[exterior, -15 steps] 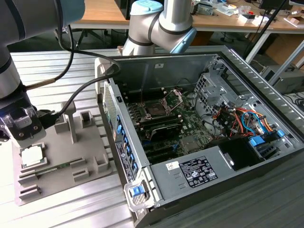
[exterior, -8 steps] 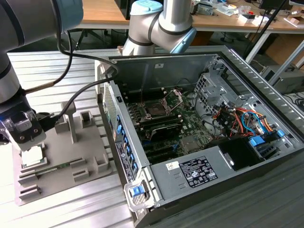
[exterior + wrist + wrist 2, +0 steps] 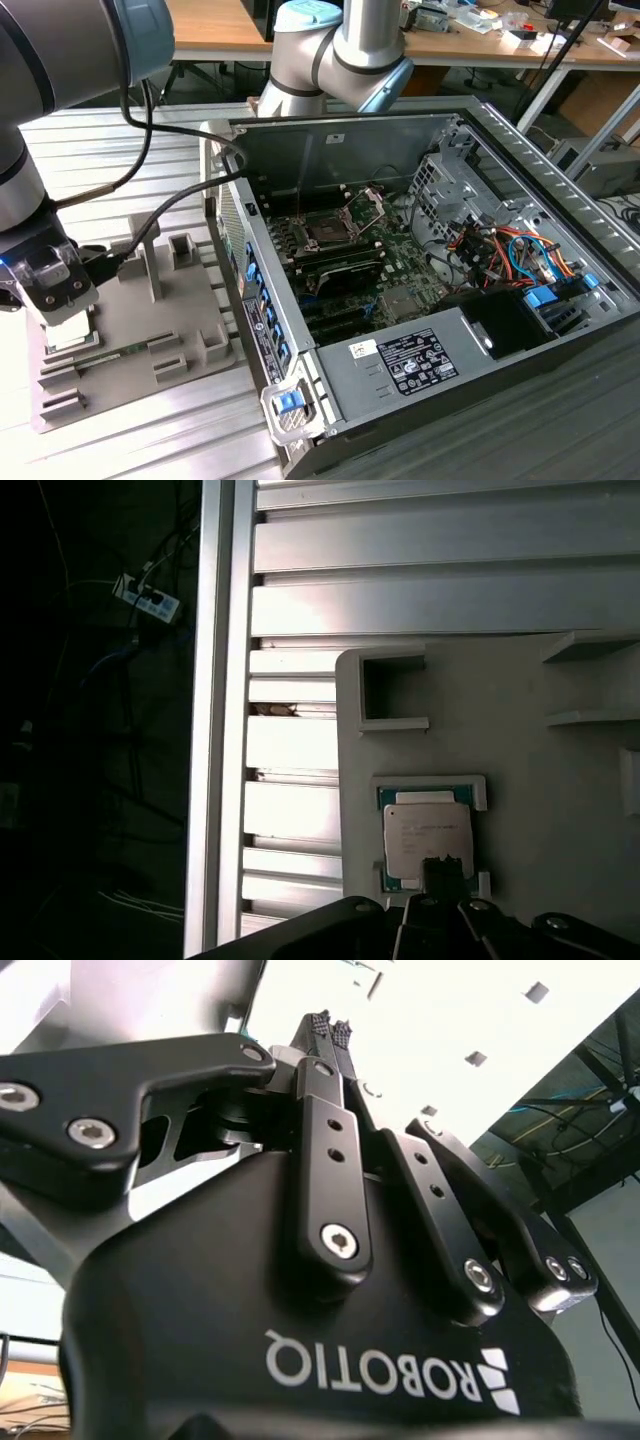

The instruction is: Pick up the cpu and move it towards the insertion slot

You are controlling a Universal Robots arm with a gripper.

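Observation:
The cpu, a small silvery square chip, lies flat in a recess of the grey tray. In the first wrist view my gripper hangs just over the chip's near edge. The second wrist view has the gripper with its black fingertips drawn together, so it looks shut with nothing visibly lifted. In the exterior view the gripper stands over the tray at that view's left. The insertion slot sits on the green motherboard inside the open computer case, its metal bracket hinged up.
Grey blocks and posts rise from the tray. The case wall stands between the tray and the motherboard. Cables, a drive cage and a power supply crowd the exterior view's right side of the case. Black cables trail from the arm.

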